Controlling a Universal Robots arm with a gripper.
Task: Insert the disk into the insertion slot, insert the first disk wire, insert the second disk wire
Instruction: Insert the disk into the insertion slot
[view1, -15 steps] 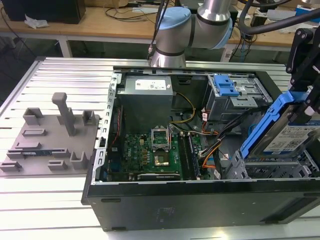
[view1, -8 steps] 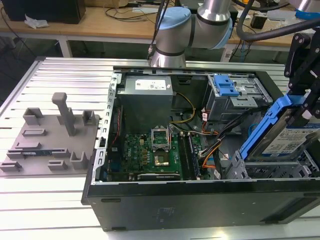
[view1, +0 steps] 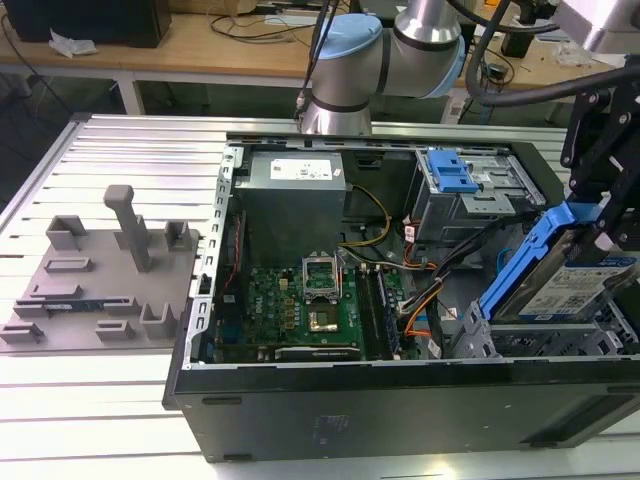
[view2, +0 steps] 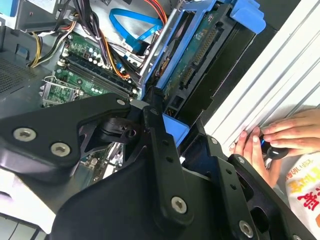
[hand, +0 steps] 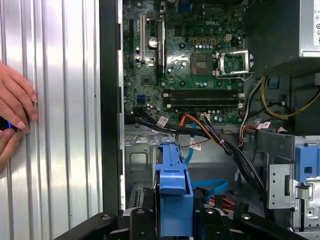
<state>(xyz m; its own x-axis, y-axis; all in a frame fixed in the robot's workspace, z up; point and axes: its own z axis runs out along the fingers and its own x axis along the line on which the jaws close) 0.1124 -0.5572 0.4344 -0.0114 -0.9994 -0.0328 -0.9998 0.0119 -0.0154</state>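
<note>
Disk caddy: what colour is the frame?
The disk caddy is bright blue, clearest in the exterior view.

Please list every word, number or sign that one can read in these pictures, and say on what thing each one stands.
"DELL" can be read on the motherboard.
White label on the disk: print too small to read.
Label on the power supply: too small to read.
Fine white component marks on the motherboard: too small to read.
Red characters on the white packet beside the hand: cut off at the picture's edge, not readable.
</note>
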